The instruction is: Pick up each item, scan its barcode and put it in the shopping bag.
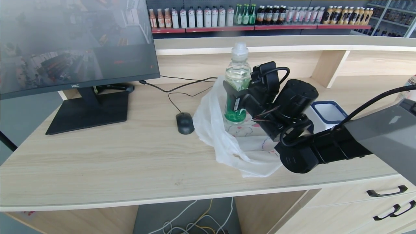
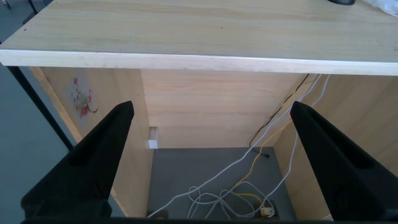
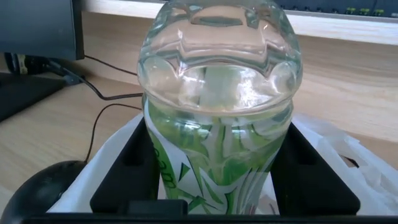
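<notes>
Pinching the upright bottle point(image 1: 238, 71) at its label, the right tool point(image 1: 239, 96) hangs over the shopping bag point(image 1: 211, 130).

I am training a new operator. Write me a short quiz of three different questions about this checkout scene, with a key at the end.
1. True or false: the right gripper holds the bottle upright.
2. What lies on the counter between the monitor and the shopping bag? A mouse; B keyboard; C basket.
3. Fill in: the left gripper is ____.
Key: 1 true; 2 A; 3 open.
</notes>
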### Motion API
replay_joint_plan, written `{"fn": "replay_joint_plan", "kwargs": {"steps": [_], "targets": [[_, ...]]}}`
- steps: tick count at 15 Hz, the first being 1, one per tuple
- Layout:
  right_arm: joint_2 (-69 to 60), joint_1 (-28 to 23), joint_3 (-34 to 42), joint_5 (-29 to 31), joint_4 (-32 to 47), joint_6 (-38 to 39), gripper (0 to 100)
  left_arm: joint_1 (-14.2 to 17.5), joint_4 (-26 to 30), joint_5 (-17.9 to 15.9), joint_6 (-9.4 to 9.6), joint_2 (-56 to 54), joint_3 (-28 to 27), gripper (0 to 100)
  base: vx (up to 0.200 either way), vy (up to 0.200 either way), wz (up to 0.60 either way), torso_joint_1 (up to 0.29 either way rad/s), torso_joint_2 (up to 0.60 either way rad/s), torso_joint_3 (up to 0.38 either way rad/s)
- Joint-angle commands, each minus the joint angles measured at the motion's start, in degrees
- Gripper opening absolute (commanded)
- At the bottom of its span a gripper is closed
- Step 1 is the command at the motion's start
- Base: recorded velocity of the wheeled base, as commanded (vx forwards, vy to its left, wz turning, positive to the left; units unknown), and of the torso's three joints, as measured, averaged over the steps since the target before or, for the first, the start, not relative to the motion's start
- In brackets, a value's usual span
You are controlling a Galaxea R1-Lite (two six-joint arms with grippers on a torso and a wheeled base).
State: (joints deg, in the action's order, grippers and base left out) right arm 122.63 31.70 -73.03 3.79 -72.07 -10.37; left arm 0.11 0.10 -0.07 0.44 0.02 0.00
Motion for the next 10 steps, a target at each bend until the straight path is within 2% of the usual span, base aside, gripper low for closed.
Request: {"fn": "replay_joint_plan", "kwargs": {"steps": [1, 10], "targets": [[1.04, 0.30, 0.00, -0.01, 0.18, 0.18, 0, 0.07, -0.01, -0.01, 0.00, -0.02, 0.00, 100, 0.000, 0.000, 0.00, 0.000, 0.00, 0.000], [1.48, 0.30, 0.35, -0.01, -0.09, 1.06, 0, 0.07, -0.01, -0.01, 0.00, -0.02, 0.00, 100, 0.000, 0.000, 0.00, 0.000, 0.00, 0.000]]}}
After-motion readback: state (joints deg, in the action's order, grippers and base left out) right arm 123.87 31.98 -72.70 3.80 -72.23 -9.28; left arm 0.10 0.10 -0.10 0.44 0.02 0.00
